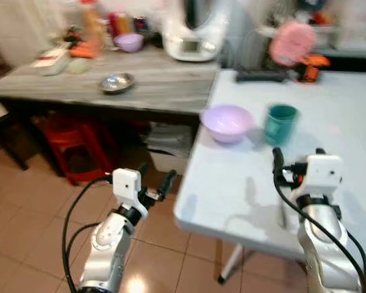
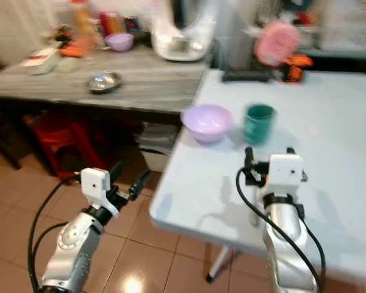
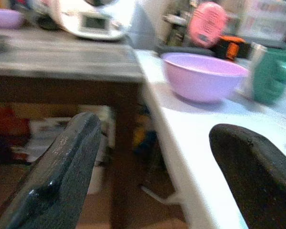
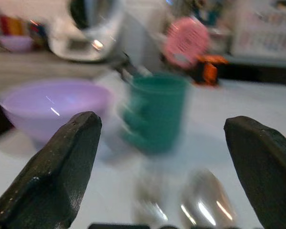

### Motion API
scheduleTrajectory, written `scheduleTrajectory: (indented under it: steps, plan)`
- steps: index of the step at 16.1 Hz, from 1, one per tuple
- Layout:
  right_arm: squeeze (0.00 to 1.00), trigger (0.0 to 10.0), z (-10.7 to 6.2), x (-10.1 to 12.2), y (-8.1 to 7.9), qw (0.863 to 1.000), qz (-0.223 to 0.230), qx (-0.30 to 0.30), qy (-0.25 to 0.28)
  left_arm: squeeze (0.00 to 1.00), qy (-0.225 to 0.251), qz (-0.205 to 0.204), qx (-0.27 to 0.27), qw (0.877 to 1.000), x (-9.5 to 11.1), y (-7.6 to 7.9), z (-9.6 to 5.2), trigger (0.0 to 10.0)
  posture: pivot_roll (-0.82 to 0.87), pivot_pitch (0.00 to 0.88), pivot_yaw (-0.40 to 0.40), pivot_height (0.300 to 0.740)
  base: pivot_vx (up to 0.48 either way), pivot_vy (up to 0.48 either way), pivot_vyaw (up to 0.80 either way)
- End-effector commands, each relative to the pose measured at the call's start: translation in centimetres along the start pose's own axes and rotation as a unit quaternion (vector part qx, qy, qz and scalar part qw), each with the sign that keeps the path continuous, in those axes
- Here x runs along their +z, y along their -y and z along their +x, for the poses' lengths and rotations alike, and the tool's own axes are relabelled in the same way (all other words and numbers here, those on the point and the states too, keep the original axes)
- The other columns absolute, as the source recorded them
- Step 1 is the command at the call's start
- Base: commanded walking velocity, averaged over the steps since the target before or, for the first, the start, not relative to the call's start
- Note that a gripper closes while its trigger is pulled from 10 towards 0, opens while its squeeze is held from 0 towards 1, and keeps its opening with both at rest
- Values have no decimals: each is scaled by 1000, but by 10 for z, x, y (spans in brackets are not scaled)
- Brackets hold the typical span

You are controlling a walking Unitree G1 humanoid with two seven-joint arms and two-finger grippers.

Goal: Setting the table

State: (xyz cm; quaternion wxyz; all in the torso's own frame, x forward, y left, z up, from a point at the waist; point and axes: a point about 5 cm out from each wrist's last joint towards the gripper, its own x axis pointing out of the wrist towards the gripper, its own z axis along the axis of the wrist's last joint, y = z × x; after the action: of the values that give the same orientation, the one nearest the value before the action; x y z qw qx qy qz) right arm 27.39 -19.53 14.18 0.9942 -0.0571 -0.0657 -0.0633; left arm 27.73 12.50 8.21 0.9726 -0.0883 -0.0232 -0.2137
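A lilac bowl (image 1: 227, 122) and a teal cup (image 1: 280, 124) stand side by side near the left edge of the white table (image 1: 232, 183). My right gripper (image 1: 297, 156) hovers open over the table just short of the cup, with nothing between its fingers. In the right wrist view a blurred metal spoon (image 4: 200, 200) lies on the table below the gripper, with the cup (image 4: 155, 112) and bowl (image 4: 52, 107) beyond it. My left gripper (image 1: 155, 177) is open and empty, off the table's left edge above the floor, facing the bowl (image 3: 202, 76).
A grey wooden counter (image 1: 165, 85) at the back left carries a steel bowl (image 1: 116, 82), a second lilac bowl (image 1: 129, 41) and a white appliance (image 1: 192, 30). A red stool (image 1: 73, 143) stands under it. A pink round item (image 1: 291, 43) and dark clutter sit at the table's far end.
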Motion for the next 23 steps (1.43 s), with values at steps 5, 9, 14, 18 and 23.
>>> scheduleTrajectory:
  steps: [5, 9, 14, 18, 23]
  plan:
    - [0, 10000, 1, 7, -13, 1000, 4, 21, 16, 0, -8, 6, 17, 1000, 0, -11, -7, 10000, -75, 0, 86, 740, 382, 0, 0]
    - [0, 10000, 0, 8, -16, 999, -6, 32, 22, 0, -11, 5, 16, 1000, -2, -10, -7, 10000, -78, 0, 84, 740, 266, 0, 0]
    - [0, 10000, 1, 10, -20, 998, -10, 49, 26, 0, -8, 3, 18, 1000, -2, -10, -7, 10000, -74, 0, 78, 740, 268, 0, 0]
    - [0, 10000, 1, 15, -36, 993, -26, 105, 39, 0, -10, 15, 36, 999, -3, -16, -13, 10000, -70, 0, 75, 740, 0, 0, 0]
    - [0, 10000, -1, 16, -46, 987, -38, 147, 49, 0, -10, 19, 9, 1000, -4, -17, -23, 10000, -64, 0, 72, 740, 0, 0, 0]
